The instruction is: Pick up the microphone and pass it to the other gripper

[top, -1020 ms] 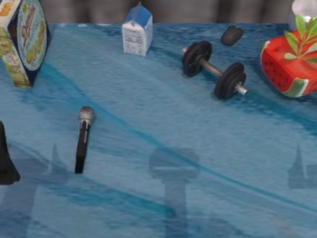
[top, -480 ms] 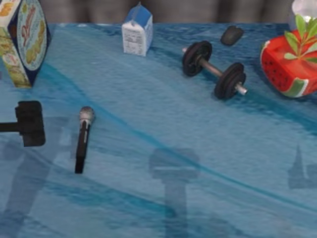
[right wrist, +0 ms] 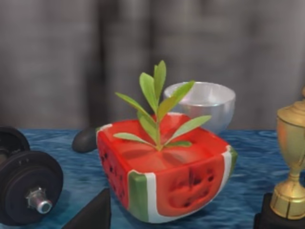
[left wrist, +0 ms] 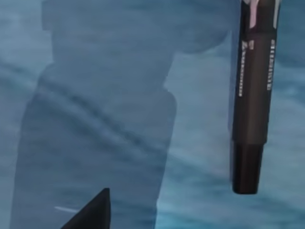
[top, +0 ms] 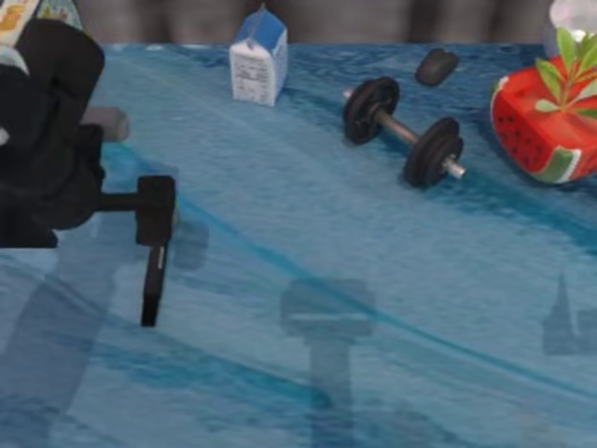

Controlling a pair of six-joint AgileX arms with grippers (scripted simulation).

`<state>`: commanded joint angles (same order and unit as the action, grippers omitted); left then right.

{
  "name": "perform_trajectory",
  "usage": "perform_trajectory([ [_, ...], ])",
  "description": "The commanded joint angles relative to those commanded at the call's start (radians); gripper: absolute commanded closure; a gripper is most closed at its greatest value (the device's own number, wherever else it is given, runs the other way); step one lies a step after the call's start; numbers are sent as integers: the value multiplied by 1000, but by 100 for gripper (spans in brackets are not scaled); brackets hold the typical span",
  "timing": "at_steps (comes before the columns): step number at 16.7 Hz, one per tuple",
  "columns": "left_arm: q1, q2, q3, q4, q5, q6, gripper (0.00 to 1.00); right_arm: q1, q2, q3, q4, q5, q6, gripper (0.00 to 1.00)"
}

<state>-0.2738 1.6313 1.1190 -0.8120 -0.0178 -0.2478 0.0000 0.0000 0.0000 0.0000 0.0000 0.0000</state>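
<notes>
Tool on our left arm (top: pixel 155 211) hangs right over the mic's head end, at the surface's left side; its black block hides the mesh head in the top view. Can't tell whether the fingers are spread or closed: the left wrist view shows just one dark fingertip (left wrist: pixel 93 212) at the frame edge, nothing between.

Microphone (top: pixel 152 285) lies flat on the blue surface (top: pixel 326 233), handle sticking out from under the tool toward the near edge, long axis near-to-far w/ a slight lean. In the wrist view the handle (left wrist: pixel 251 105) sits off to one side of the fingertip, not between any fingers. Left arm is by far the nearer; our right tool isn't seen from above, parked at the right by the watermelon planter (right wrist: pixel 164 179).

Vs half a sec ago: the tool was left of the mic and apart from it, and it has since slid across to cover the head. Mic hasn't moved.
</notes>
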Motion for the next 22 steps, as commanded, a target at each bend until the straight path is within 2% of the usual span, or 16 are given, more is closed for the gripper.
perform_trajectory([
  [5, -41, 227, 180, -109, -1, -38, 0, 0, 0, 0, 0, 0, 0, 0],
  [12, -41, 253, 197, -115, 0, -41, 0, 0, 0, 0, 0, 0, 0, 0],
  [22, -39, 455, 60, 225, 2, -33, 0, 0, 0, 0, 0, 0, 0, 0],
])
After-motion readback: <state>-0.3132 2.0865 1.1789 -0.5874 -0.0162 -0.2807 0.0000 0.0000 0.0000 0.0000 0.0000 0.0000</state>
